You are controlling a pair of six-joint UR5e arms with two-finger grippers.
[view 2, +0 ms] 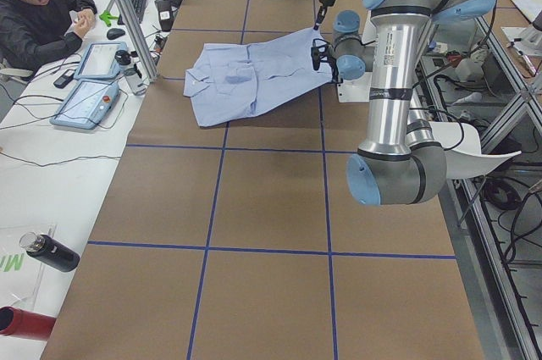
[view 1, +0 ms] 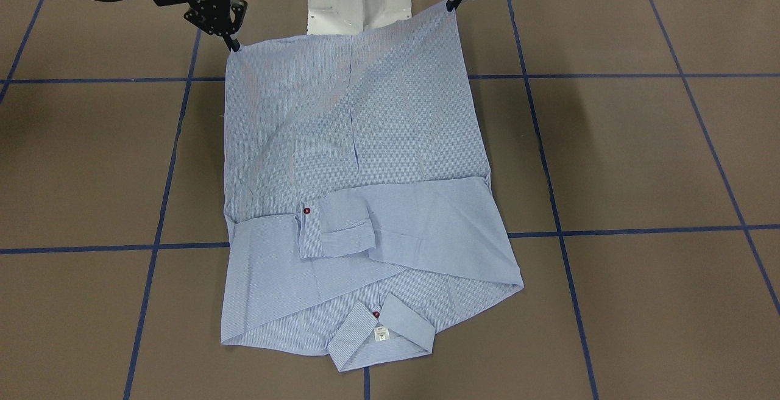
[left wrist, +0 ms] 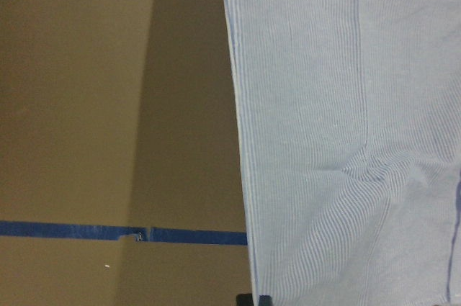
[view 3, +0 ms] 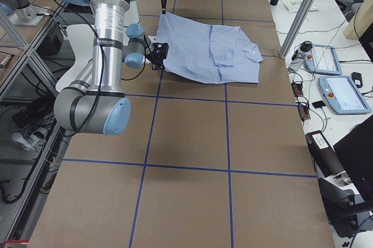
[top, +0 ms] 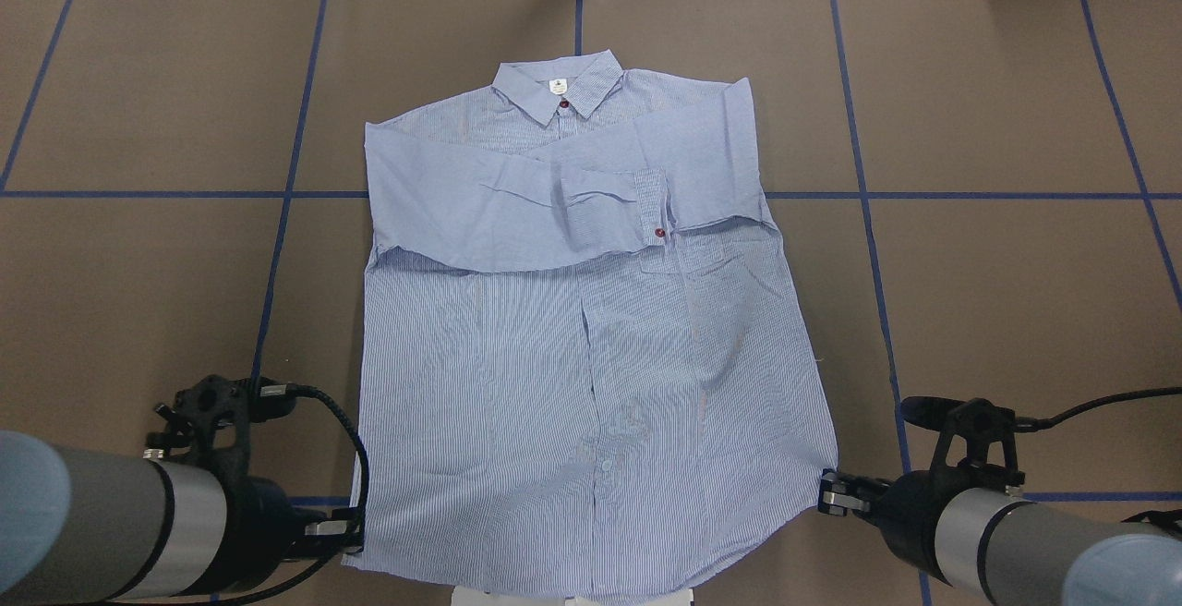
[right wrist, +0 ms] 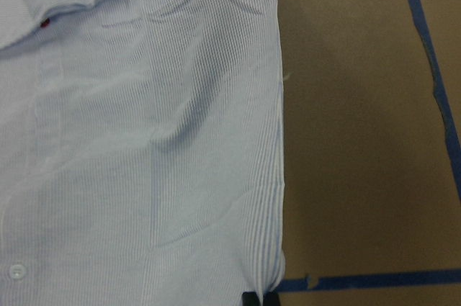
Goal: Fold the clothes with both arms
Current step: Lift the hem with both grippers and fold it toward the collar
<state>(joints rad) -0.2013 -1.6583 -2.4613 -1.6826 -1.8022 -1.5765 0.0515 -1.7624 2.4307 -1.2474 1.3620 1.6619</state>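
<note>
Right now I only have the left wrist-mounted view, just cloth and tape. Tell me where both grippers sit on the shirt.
Observer: The left gripper pinches one corner of the hem of the shirt; the right gripper pinches the other.
Operator: Report the sleeves.
Observer: Sleeves are folded across the chest, one cuff on top, red button showing.
Operator: Give me the hem's height.
Observer: Side views show the hem lifted off the table; the collar end lies flat.
</note>
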